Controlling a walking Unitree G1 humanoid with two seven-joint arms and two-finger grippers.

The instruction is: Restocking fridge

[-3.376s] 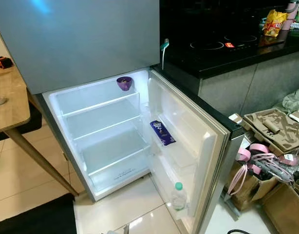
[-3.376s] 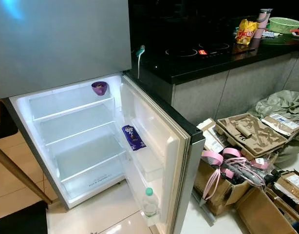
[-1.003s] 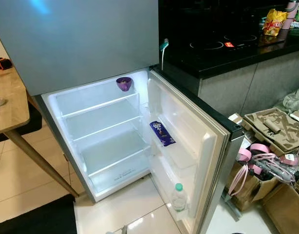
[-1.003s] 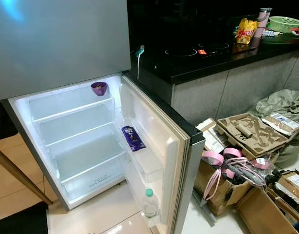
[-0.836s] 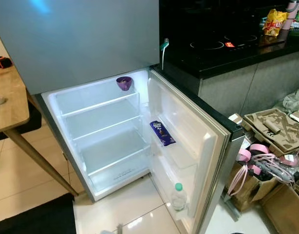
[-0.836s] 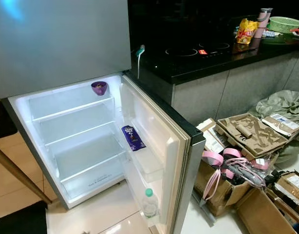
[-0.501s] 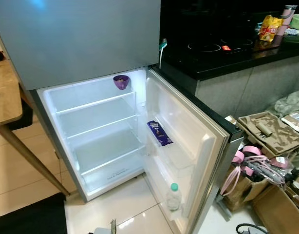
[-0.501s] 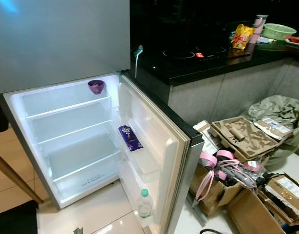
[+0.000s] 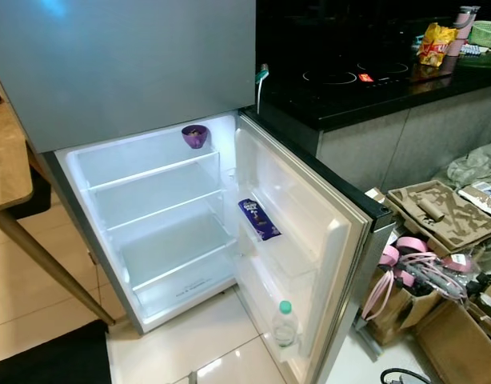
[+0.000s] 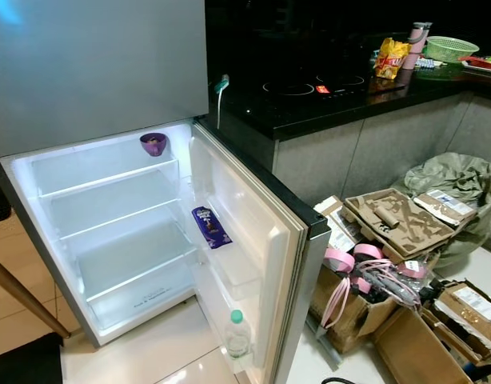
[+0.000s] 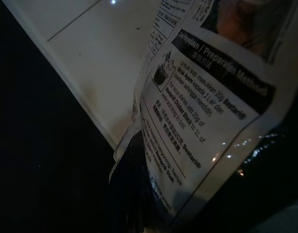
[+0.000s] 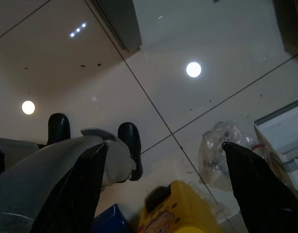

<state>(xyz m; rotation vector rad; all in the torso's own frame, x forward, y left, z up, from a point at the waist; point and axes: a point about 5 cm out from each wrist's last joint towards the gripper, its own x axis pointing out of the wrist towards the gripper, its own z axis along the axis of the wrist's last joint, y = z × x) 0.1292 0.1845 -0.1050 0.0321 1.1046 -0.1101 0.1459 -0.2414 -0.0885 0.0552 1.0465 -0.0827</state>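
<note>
Fridge [image 9: 157, 232] is wide open, shelves bare except a purple cup [image 9: 194, 135] up top. Door [image 9: 309, 232] holds a bar [image 9: 257, 219] and a bottle [image 9: 284, 324]. Left tool is clamped on a printed packet [image 11: 207, 111]. Right tool [image 12: 163, 189] hangs spread apart over the floor [image 12: 154, 63], a yellow bag [image 12: 180, 211] below. Boxes [image 10: 389, 264] crowd beside the door.

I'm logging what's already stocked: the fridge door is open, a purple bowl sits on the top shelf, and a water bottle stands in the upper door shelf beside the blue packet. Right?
Not quite. The water bottle stands in the bottom door shelf, well below the blue packet, as the left eye view shows. The rest holds: the fridge door is open and the purple bowl sits on the top shelf.
</note>
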